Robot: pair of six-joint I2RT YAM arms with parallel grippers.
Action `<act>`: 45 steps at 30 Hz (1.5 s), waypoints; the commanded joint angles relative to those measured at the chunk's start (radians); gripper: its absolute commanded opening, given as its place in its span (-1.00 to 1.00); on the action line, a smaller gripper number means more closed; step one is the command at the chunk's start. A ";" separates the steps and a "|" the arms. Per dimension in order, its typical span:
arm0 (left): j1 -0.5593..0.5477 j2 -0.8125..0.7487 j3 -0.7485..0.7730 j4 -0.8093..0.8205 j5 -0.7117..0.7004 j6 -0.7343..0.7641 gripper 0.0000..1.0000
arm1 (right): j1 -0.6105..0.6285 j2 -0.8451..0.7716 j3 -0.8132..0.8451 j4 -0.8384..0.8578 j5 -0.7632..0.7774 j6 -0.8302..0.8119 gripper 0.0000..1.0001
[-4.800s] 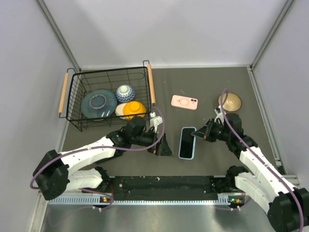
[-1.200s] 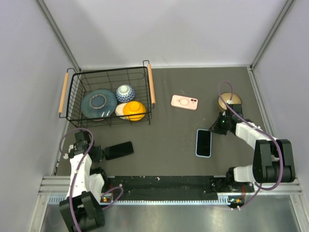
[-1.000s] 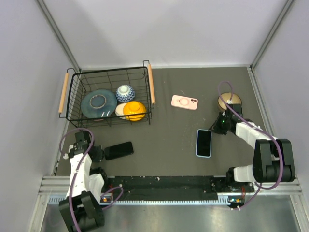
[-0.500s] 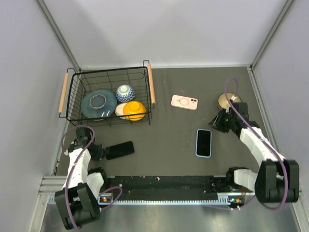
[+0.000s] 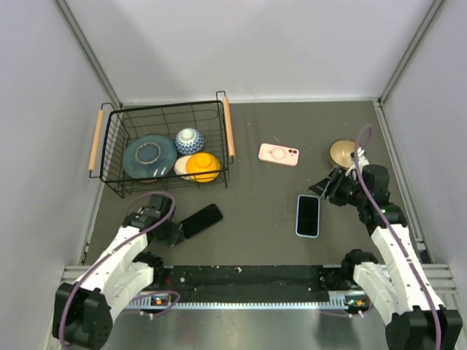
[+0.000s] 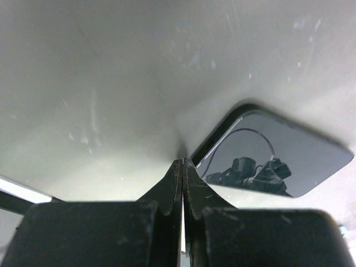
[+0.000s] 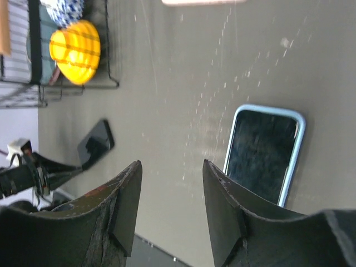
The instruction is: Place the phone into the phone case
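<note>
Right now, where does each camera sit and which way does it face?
Top external: above and behind the bases, looking down at the table; both arms show.
Left wrist: low on the left arm, facing the phone; its shut left claw shows.
Right wrist: on the right arm, facing down at the blue-rimmed slab; its open right claw shows.
Shared: both wrist views show the phone.

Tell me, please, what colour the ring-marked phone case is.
The phone case is soft pink with a white ring, clearest in the top external view.
</note>
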 commanded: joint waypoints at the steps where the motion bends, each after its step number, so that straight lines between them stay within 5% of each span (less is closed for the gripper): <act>1: -0.133 -0.049 0.024 -0.038 -0.042 -0.168 -1.00 | 0.060 -0.043 -0.058 -0.004 -0.029 0.042 -0.05; 5: -0.233 -0.065 0.102 -0.041 -0.112 -0.151 -1.00 | 0.090 -0.048 -0.072 0.012 -0.018 0.072 -0.05; 10: -0.244 -0.125 0.131 0.105 -0.356 0.172 -0.98 | 0.100 -0.097 -0.070 0.037 -0.055 0.084 0.00; 14: -0.243 -0.191 0.041 0.301 -0.362 0.364 -0.57 | 0.100 -0.161 -0.075 0.043 -0.058 0.085 0.05; 15: -0.241 -0.214 0.016 0.379 -0.327 0.363 -0.53 | 0.100 -0.180 -0.078 0.043 -0.058 0.085 0.06; 17: -0.236 -0.231 -0.051 0.450 -0.312 0.355 -1.00 | 0.100 -0.189 -0.082 0.043 -0.063 0.087 0.06; 23: -0.220 -0.228 -0.088 0.518 -0.454 0.339 -1.00 | 0.100 -0.189 -0.059 0.009 -0.083 0.050 0.06; 45: -0.212 0.022 -0.093 0.576 -0.304 0.379 -1.00 | 0.100 -0.223 -0.038 -0.021 -0.098 0.052 0.13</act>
